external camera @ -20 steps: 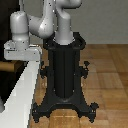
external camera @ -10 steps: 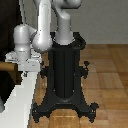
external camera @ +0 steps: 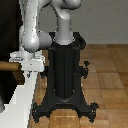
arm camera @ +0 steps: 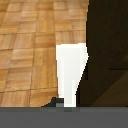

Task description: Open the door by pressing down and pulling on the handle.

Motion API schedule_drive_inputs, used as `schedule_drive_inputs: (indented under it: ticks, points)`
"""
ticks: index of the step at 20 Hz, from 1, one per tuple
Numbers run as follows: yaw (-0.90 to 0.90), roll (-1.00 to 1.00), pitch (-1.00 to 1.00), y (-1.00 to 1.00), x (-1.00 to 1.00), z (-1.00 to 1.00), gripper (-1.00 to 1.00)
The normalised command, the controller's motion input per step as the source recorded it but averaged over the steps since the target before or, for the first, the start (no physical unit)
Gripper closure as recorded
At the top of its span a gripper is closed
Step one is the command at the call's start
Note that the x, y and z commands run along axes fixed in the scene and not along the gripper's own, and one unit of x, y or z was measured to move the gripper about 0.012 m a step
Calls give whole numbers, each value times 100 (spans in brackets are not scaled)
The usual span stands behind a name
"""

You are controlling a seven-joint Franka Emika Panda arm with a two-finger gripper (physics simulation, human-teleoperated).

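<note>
Exterior view: gripper [external camera: 29, 70] at handle [external camera: 9, 65], jaw state unreadable. Handle already pressed down; keep pulling door [external camera: 9, 35] steadily, avoiding slip.

The pincer [external camera: 27, 71] sits by the tan handle [external camera: 9, 65].

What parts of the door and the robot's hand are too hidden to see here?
- Handle: exterior view shows only a tan bar; the picture's left edge cuts it off. Absent from wrist view.
- Gripper: fingers tiny, hidden behind the white frame; open or shut is unclear.
- Door: only a dark slab, cropped by the edges in both views.
</note>
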Motion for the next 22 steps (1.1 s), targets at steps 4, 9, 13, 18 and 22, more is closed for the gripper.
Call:
schedule_drive_inputs:
  ticks: [4,9,13,18,22]
  points:
    - [0,0,0,100,0,0,100]
    - [0,0,0,100,0,0,100]
    - [0,0,0,100,0,0,100]
    - [0,0,0,100,0,0,100]
    - [0,0,0,0,0,0,100]
